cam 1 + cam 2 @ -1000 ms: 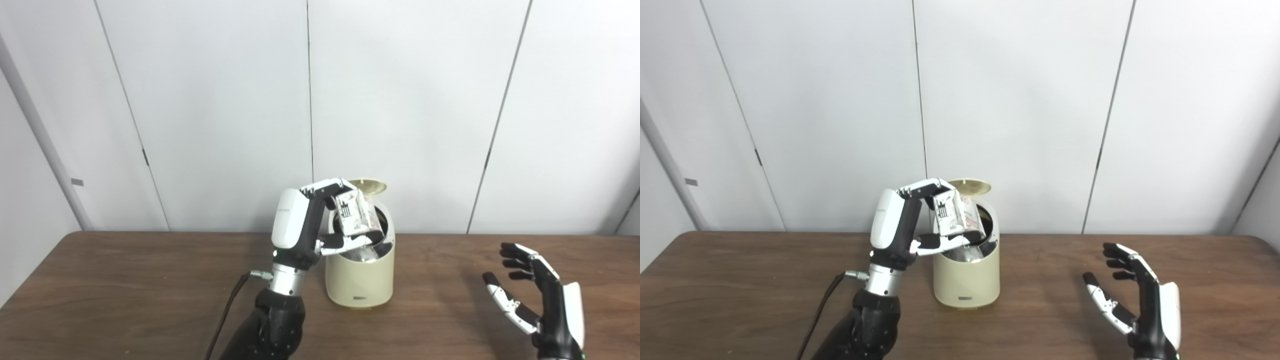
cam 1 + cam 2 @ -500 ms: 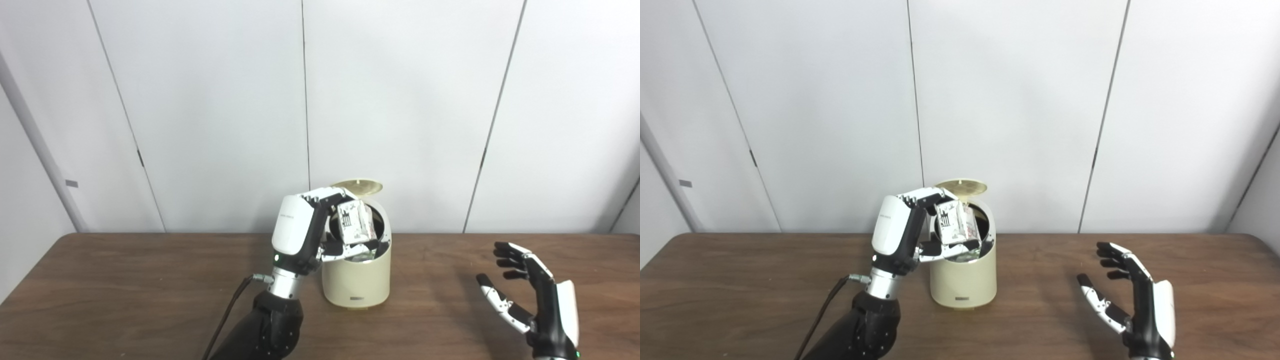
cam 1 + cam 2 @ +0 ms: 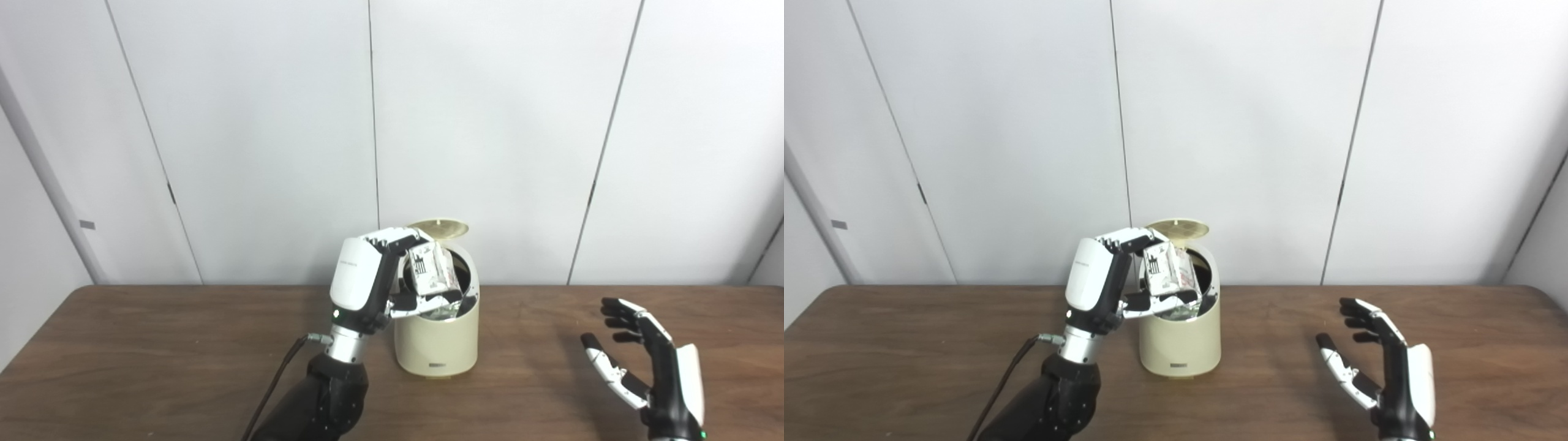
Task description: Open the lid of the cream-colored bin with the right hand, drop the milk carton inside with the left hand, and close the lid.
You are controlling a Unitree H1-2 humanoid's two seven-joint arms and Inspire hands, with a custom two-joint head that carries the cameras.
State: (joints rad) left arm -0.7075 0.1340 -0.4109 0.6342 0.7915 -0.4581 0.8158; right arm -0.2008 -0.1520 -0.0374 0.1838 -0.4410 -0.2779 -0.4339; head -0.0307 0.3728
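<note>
My left hand point(image 3: 367, 288) has its fingers clamped on the white printed milk carton point(image 3: 432, 274), held tilted over the mouth of the round cream-colored plastic bin point(image 3: 436, 343), ready to drop. Its round lid point(image 3: 442, 228) stands open at the far rim. My right hand point(image 3: 649, 361) waits far right with fingers apart, so that the bin is free.

Milk carton point(image 3: 433, 277) lower (over bin point(image 3: 436, 343)).

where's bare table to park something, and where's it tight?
Bare wood left of the left hand out to the table edge, and between the cream-colored bin and the open right hand. Tight at the bin mouth: the left hand holds the milk carton there, under the raised lid.
</note>
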